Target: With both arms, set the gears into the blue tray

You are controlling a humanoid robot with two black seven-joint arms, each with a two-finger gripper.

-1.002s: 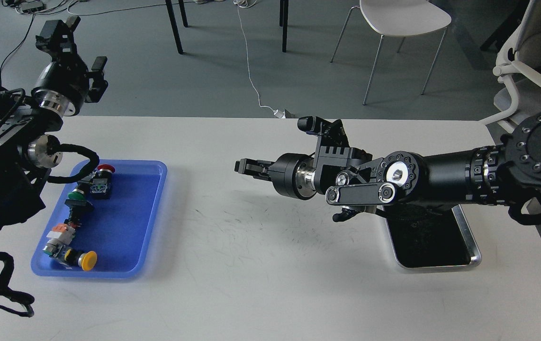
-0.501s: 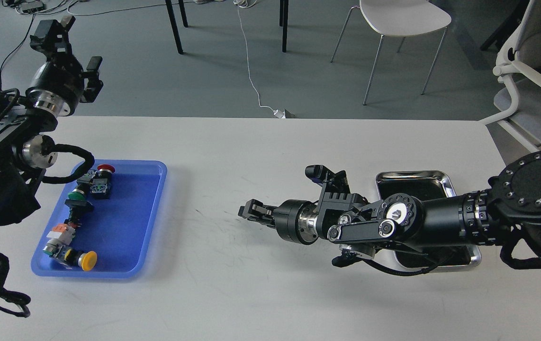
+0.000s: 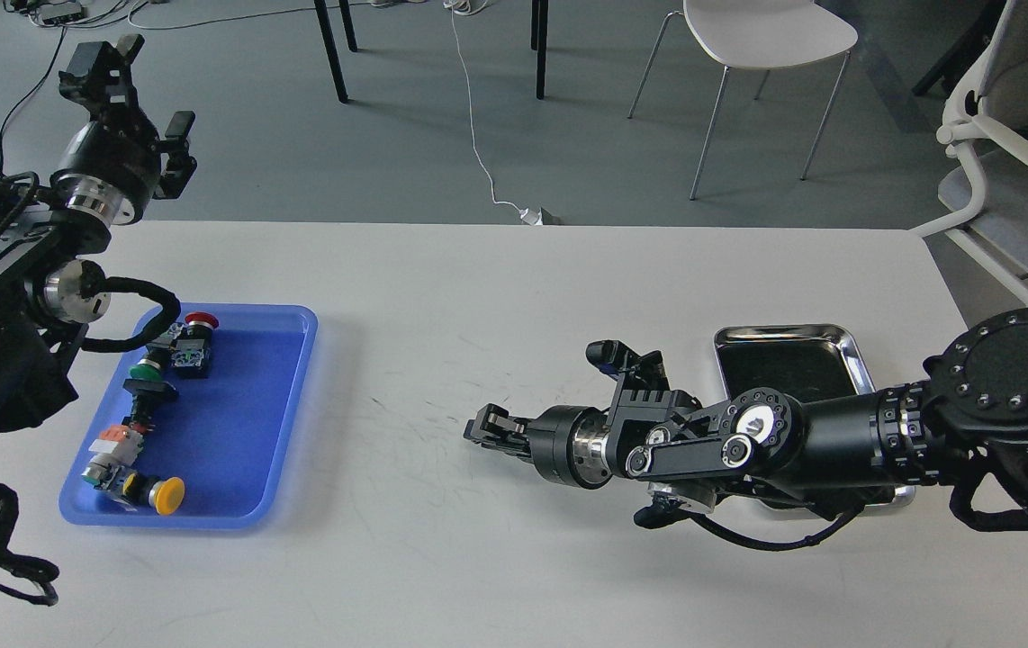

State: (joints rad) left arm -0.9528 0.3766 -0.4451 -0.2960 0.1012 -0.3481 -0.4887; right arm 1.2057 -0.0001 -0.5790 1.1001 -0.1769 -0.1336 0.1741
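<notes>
- Left gripper (image 3: 131,85) is hanging up high past the table's far-left edge, fingers looking spread with nothing between them. It's sitting idle, so the "both arms" part risks turning one-armed.
- Blue tray (image 3: 293,409) is holding only push-button switches (image 3: 154,405) along its left side. Can't spot any gears in it, and a gear dropped there could be bouncing off a switch.
- Right gripper (image 3: 481,425) is hovering low over bare table, pointing left. Honestly can't tell if the jaws are pinching anything.
- Silver tray (image 3: 849,351) is getting half covered by that arm, so any gears inside are hidden and the forearm could be nudging it.
</notes>
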